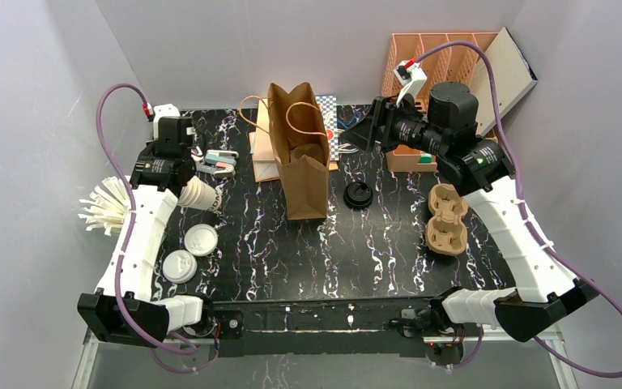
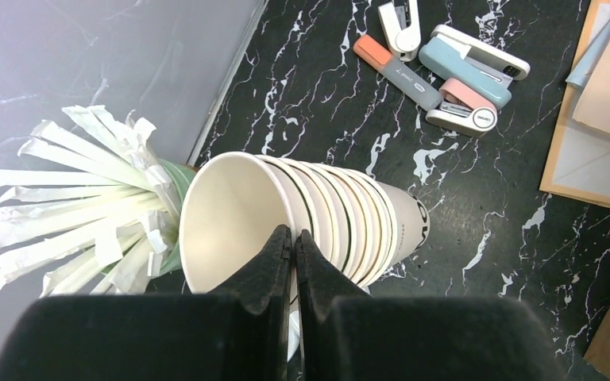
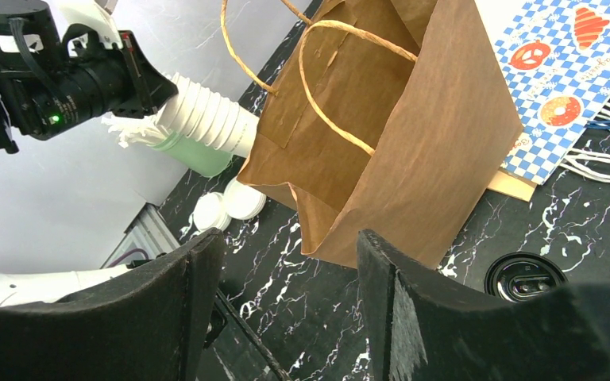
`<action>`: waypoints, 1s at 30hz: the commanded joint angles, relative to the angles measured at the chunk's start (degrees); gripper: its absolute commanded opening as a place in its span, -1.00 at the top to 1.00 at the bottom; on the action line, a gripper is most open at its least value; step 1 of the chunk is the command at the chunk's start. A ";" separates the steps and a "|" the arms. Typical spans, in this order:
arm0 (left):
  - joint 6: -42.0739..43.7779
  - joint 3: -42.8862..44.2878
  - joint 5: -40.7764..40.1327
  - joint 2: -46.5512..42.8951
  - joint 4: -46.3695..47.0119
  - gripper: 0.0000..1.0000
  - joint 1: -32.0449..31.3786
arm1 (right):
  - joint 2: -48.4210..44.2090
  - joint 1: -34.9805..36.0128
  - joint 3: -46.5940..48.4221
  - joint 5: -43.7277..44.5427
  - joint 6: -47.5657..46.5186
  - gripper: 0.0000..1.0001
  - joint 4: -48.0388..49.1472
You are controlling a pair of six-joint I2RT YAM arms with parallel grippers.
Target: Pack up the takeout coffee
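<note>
Two short stacks of white cup lids lie near the table's left front, one (image 1: 201,240) just behind the other (image 1: 180,266); the right wrist view shows them small (image 3: 244,200). My left gripper (image 1: 188,188) (image 2: 295,232) is shut on the rim of a stack of lidless cream cups (image 1: 202,197) (image 2: 318,222), one finger inside the innermost cup. The stack hangs tilted above the table's left side. My right gripper (image 1: 358,134) (image 3: 290,238) is open and holds nothing, in the air right of the upright brown paper bag (image 1: 301,162) (image 3: 381,143).
A loose black lid (image 1: 358,194) (image 3: 524,276) lies right of the bag. A cardboard cup carrier (image 1: 445,217) sits at the right. Wrapped straws in a green cup (image 1: 105,207) (image 2: 71,198) stand at the left edge. Staplers (image 1: 219,164) (image 2: 461,75) lie behind the stack.
</note>
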 commanded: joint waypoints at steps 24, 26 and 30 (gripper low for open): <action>1.13 -0.47 11.43 2.74 -1.87 1.00 -0.08 | 6.11 19.09 8.49 3.19 -11.88 -0.51 1.21; 1.09 -0.46 12.62 2.92 -1.75 1.00 -0.09 | 5.42 25.06 4.27 5.30 -13.76 -0.50 6.78; 0.26 -0.37 15.58 2.73 -1.73 1.00 -0.50 | 5.09 35.78 -4.94 12.96 -20.15 -0.50 16.91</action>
